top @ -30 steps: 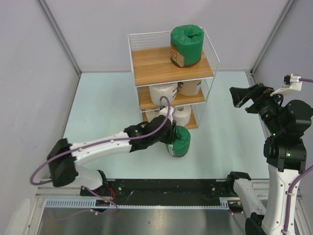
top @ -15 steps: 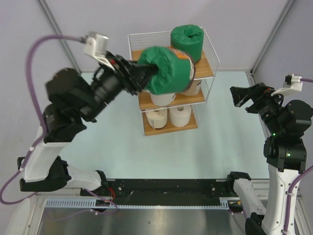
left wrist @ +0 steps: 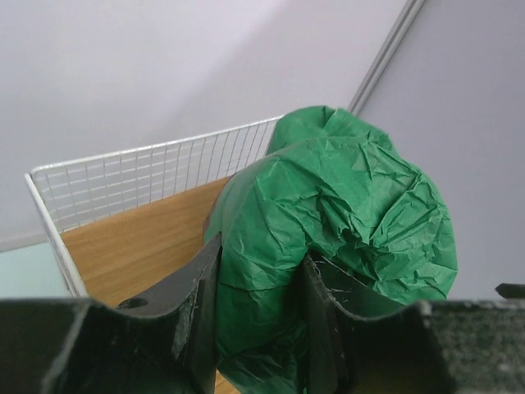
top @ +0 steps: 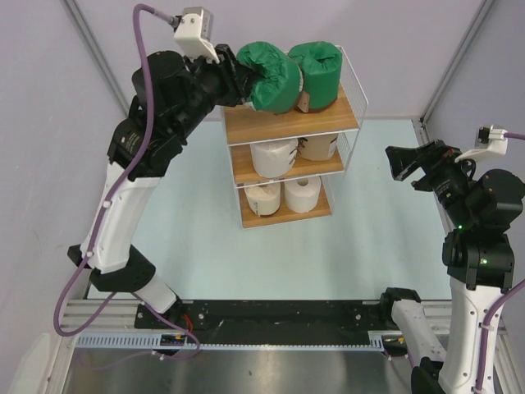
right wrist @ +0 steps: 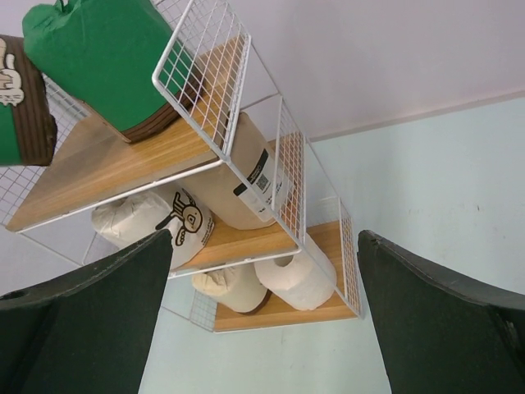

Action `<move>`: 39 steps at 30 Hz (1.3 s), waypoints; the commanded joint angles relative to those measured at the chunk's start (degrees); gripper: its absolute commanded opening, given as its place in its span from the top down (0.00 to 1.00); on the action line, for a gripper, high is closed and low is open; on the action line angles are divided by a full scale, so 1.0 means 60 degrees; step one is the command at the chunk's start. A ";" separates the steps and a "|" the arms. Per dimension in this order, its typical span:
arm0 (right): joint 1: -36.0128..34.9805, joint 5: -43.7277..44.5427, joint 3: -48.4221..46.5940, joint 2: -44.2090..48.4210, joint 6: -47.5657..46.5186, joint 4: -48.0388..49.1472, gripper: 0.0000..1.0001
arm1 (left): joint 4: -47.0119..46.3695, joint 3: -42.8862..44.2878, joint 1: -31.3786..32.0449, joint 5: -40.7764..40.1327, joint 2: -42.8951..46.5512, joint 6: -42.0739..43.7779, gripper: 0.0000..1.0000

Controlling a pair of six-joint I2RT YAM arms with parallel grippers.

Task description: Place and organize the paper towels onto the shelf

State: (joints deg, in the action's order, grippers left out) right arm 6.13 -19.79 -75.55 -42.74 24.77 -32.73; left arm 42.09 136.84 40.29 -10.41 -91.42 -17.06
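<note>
The left gripper [top: 244, 80] is clamping the wrapper of a dark green paper towel roll [top: 275, 78] with its jaws partly closed. From the fingers, the roll is sticking out toward 3 o'clock in the top view, tilted rather than upright. It is hanging over the top board of the wire shelf [top: 246, 125], touching or just beside the second green roll [top: 320, 70] standing at its 3 o'clock. Bare board is showing at 7 o'clock, so a straight lowering looks right. The right gripper [top: 406, 164] is waiting wide open and empty, well apart at 4 o'clock.
</note>
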 commanded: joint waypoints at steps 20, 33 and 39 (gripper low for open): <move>0.0033 -0.0026 0.0375 0.0166 -0.0028 -0.0009 0.00 | -0.1315 -0.2341 -0.1046 0.0051 0.1349 -0.0086 0.53; 0.0033 -0.0129 0.0594 0.0239 0.0002 0.0035 0.00 | -0.2004 -0.3191 -0.1339 0.0812 0.1672 -0.0408 0.00; 0.0047 0.0178 0.0594 0.0312 -0.0057 0.0122 0.00 | -0.2471 -0.3555 -0.1471 0.1222 0.2167 -0.0541 0.00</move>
State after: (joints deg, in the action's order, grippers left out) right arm 6.17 -19.88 -71.88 -41.91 24.75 -33.21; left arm 31.53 117.27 32.25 -5.96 -82.83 -19.09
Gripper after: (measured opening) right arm 0.994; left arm 0.996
